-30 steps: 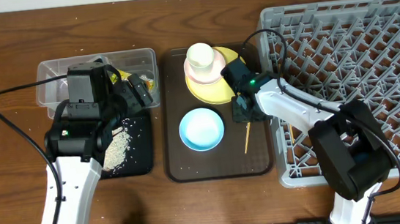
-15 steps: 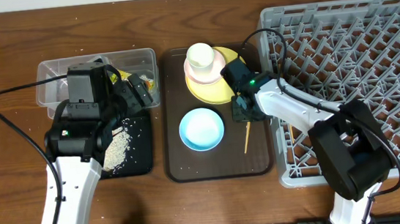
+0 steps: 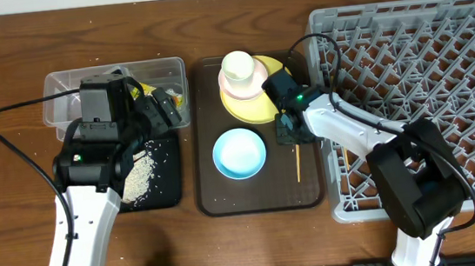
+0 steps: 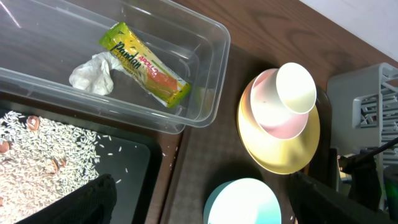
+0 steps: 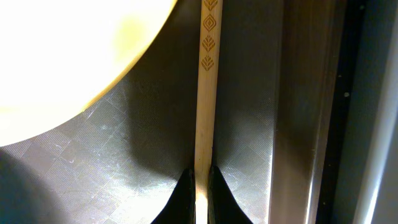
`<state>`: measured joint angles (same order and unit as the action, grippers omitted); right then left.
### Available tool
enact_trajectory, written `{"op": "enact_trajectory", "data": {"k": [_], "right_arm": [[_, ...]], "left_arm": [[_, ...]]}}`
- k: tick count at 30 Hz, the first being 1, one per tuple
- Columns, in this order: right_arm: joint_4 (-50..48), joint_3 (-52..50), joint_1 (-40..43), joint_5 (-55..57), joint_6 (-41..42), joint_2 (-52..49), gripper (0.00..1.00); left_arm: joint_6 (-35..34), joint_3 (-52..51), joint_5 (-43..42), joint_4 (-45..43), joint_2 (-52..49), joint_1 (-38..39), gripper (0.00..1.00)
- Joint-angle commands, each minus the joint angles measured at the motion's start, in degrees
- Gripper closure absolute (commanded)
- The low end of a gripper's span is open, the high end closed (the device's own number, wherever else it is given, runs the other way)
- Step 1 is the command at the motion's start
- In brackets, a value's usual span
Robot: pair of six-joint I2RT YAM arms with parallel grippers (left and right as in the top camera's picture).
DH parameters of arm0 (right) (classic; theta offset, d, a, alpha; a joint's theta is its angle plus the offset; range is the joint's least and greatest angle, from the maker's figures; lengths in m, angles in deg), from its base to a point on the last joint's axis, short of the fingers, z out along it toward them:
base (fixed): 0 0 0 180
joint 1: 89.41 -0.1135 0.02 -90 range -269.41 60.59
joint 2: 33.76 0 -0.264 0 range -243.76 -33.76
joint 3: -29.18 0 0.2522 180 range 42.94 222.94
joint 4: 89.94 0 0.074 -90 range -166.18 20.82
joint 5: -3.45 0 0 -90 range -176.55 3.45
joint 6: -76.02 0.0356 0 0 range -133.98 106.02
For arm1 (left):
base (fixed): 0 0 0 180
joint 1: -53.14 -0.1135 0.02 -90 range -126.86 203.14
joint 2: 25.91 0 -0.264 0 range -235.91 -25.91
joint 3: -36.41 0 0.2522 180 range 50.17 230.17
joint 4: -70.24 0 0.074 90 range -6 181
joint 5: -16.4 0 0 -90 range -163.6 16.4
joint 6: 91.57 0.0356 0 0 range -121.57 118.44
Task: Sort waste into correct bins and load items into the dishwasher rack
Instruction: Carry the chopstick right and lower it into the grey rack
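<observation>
Sorted: wrapper (image 4: 144, 65) and tissue (image 4: 93, 71) in tub (image 4: 208, 93), rice (image 3: 141, 173) in black tray (image 3: 168, 188).
Unloaded, left of the bare rack (image 3: 413, 46): plate (image 3: 253, 110), pink bowl (image 3: 235, 88), cup (image 3: 237, 65), blue bowl (image 3: 239, 153).
Right tool (image 5: 199, 177) clamps chopstick (image 5: 205, 93); left tool (image 3: 155, 113) spread, empty.

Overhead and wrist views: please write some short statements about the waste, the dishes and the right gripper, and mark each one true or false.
1. The snack wrapper lies in the clear tub. True.
2. The right gripper is open. False: it is shut on a chopstick.
3. The white cup sits in the pink bowl. True.
4. The rice lies in the clear tub. False: it lies in the black tray.
</observation>
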<state>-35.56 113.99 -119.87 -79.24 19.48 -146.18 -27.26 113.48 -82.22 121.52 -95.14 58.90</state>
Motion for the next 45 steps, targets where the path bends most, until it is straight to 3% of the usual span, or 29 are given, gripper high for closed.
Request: {"op": "enact_trajectory", "data": {"k": [1,9,27,33,45], "right_arm": [[1.4,-2.01,0.2,-0.28,0.39,-2.51,0.99],[2.91,-1.07,0.55,-0.28,0.37,1.16,0.99],[5.22,-1.07,0.57,3.43,-0.79,21.16,0.99],[8.24,-1.09,1.03,10.36,-4.76,22.71,0.99],[11.8,-1.09,6.69,10.19,-10.49,22.67,0.99]], "left_arm": [[0.09,0.68,0.33,0.17,0.0,-0.22,0.1],[0.09,0.68,0.33,0.17,0.0,-0.22,0.1],[0.09,0.68,0.33,0.17,0.0,-0.22,0.1],[0.09,0.68,0.33,0.17,0.0,-0.22,0.1],[0.09,0.68,0.33,0.17,0.0,-0.22,0.1]]}}
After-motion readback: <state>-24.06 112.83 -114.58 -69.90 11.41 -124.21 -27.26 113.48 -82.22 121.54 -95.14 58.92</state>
